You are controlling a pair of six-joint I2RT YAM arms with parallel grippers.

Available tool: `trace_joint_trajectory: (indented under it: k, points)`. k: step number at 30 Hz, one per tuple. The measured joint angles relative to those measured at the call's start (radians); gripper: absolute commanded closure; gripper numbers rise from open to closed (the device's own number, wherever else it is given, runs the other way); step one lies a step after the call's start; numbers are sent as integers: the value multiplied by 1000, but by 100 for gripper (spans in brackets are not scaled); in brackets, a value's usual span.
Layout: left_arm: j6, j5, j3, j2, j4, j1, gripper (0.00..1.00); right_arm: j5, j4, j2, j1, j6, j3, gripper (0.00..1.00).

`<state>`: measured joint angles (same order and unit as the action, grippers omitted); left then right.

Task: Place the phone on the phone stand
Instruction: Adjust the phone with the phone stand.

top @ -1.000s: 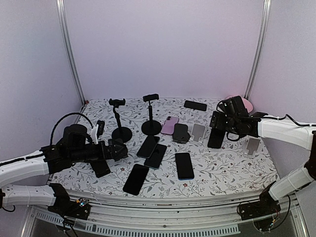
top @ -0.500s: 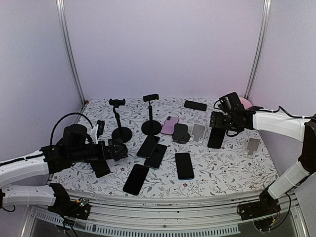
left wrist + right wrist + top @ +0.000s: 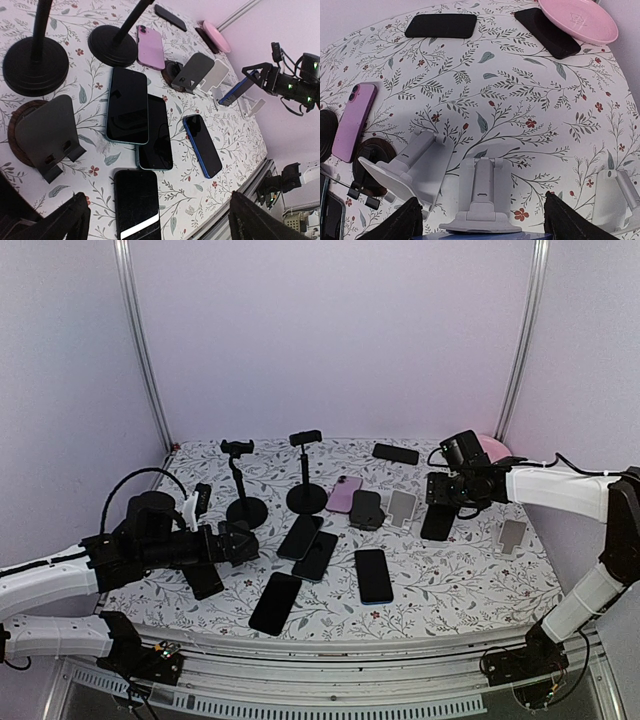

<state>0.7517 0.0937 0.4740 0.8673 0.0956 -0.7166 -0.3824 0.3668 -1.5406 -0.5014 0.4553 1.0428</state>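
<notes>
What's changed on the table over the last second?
The right gripper edged left as its forearm levelled out. Its fingers straddle the top edge of the blue-edged phone; whether they grip it is unclear. The phone stayed tilted up by the white stand. The left gripper stayed open and still.

No legible text or labels anywhere.

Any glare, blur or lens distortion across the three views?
Top external: soft, even light with a lilac cast, sharp across the floral tablecloth. Left wrist: tilted wide-angle view, with a white glare bar on the nearest black phone. Right wrist: sharp, a small glare spot on the round pink plate but none on the middle white plastic phone stand.
</notes>
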Motion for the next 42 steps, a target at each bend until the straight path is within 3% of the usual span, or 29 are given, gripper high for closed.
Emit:
trace_joint_trajectory:
  k: [16,42]
  points:
    - [1,0,0,3,-1,0,3,-22,-2,-3,-21,-46,0,26]
    - [0,0,0,4,-1,0,3,-92,36,-26,-55,-53,30,26]
